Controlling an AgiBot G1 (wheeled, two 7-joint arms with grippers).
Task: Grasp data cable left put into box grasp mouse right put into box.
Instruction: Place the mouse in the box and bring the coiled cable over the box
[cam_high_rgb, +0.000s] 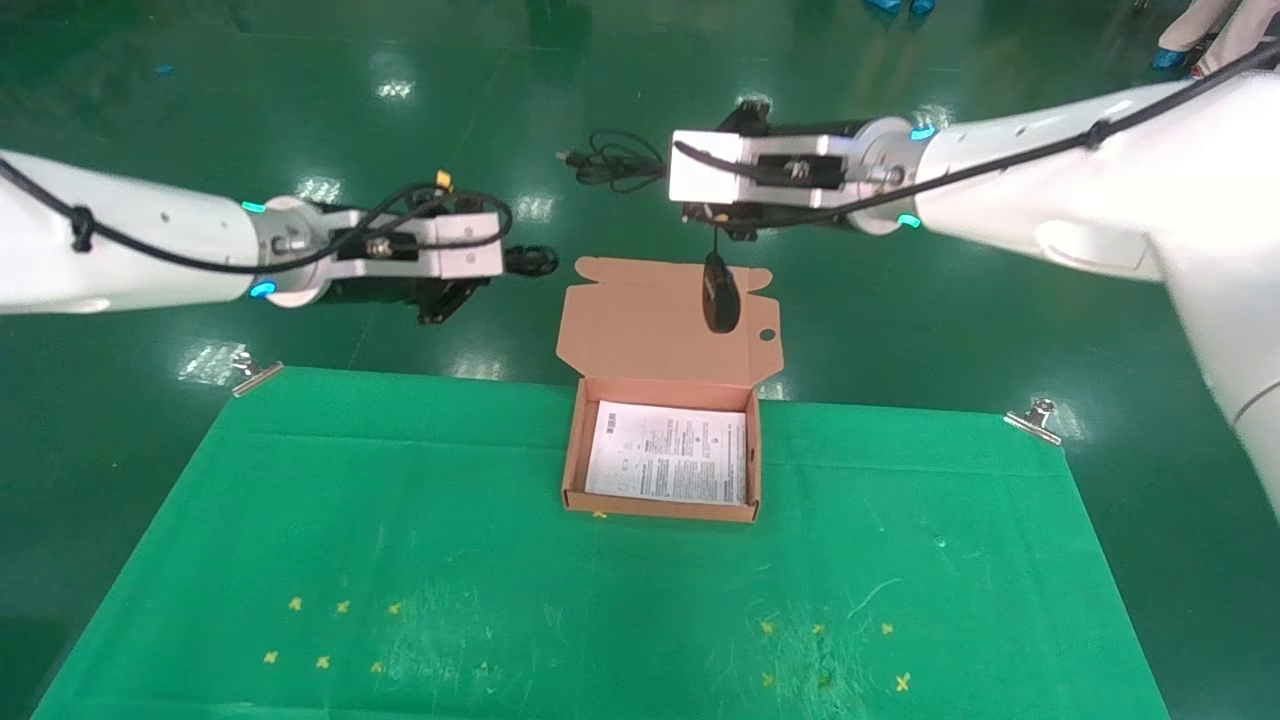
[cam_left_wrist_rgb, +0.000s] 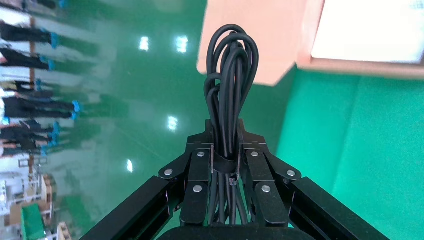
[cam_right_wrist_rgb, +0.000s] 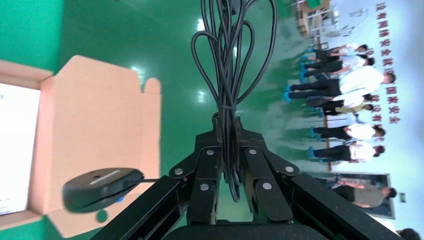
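Head view: green cloth (cam_high_rgb: 350, 520) fills the lower frame, clipped at its two far corners, yellow cross marks low on it at left and right. Both white arms reach in from the frame's sides, level, across the upper half above the glossy green floor. Box (cam_high_rgb: 662, 455) sits at centre on the cloth's far edge, tray open, white printed sheet (cam_high_rgb: 668, 453) flat inside; its lid (cam_high_rgb: 650, 325) is laid back past the cloth edge toward upper centre, round hole near its right corner. Right gripper (cam_high_rgb: 700, 185) sits at upper centre, right of the midline, above the lid; it grips the bundled mouse cord (cam_high_rgb: 612, 160), whose coils and USB plug stick out to its left. Mouse (cam_high_rgb: 720, 292) hangs below that gripper on a short length of cord, in front of the lid's right part, clear of the tray. Left gripper (cam_high_rgb: 520, 260) sits left of the lid at mid-height, with the cable (cam_high_rgb: 535, 260) as a small dark loop at its tip. Left wrist view: fingers (cam_left_wrist_rgb: 200, 172) pressed narrow on the cable (cam_left_wrist_rgb: 231, 90) at its tie, loops standing out past the tips, lid and tray edge behind. Right wrist view: jaws narrow, clamped on the cord (cam_right_wrist_rgb: 230, 65) just below its tie; mouse (cam_right_wrist_rgb: 102, 187) dangles to one side, label side showing, in front of the lid (cam_right_wrist_rgb: 100, 135).
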